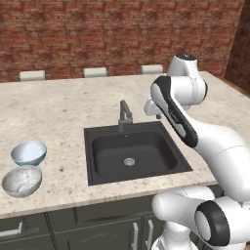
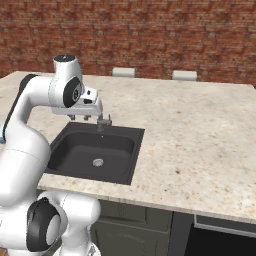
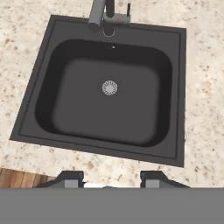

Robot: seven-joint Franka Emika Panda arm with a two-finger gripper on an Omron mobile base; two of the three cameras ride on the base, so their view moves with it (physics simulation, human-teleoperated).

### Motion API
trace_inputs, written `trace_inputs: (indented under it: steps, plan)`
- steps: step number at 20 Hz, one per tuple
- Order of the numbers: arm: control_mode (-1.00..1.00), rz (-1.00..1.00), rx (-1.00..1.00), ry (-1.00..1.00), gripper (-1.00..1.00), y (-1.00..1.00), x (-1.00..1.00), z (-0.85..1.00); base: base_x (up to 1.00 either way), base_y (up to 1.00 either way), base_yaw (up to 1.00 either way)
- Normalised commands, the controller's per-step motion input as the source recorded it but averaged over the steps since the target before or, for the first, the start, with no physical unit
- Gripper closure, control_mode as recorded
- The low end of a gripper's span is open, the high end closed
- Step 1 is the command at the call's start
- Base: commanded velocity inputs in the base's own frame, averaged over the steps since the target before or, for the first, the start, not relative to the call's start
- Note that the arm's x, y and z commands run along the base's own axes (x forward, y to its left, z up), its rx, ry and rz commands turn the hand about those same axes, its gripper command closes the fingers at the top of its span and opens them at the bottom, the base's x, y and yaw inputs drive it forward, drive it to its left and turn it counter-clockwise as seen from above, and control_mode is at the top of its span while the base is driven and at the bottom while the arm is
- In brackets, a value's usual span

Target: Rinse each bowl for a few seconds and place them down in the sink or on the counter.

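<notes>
The pale blue bowl (image 1: 29,153) with its white inside and the grey-white speckled bowl (image 1: 21,180) stand side by side, upright, on the beige counter (image 1: 58,107) left of the black sink (image 1: 105,151). My gripper (image 2: 79,118) hangs high above the sink's front rim, well short of the dark faucet (image 1: 125,116). In the hand view it looks straight down into the basin (image 3: 78,100) with the silver drain (image 3: 110,87). The gripper (image 3: 111,180) is open, its tips spread wide with nothing between them. No water is seen running from the faucet (image 3: 105,15).
Three pale chair backs (image 1: 95,72) stand behind the counter's far edge, before a brick wall. Dark grey cabinets (image 1: 97,219) run under the near edge. Wide bare counter (image 2: 200,130) lies right of the sink. Wooden floor (image 3: 17,177) shows past the counter's near edge.
</notes>
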Motion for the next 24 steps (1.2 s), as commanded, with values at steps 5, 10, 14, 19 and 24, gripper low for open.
trace_inputs:
  steps: [5,10,14,19,24]
  plan:
    - [-1.0,0.0,-0.02,-0.07,-1.0,0.0,-0.14,0.0,0.0,0.0,0.0]
    - [-1.0,-0.02,-0.02,-0.13,-1.0,0.0,-0.46,0.01,0.0,0.0,0.0]
    - [-1.0,-0.01,-0.01,-0.11,-1.0,0.0,-0.49,0.0,0.0,0.0,0.0]
    - [-1.0,-0.02,0.0,-0.05,-1.0,-0.03,-0.45,0.0,0.0,0.0,0.0]
    - [-1.0,0.01,-0.01,-0.11,-1.0,-0.2,-0.19,0.0,0.0,0.0,0.0]
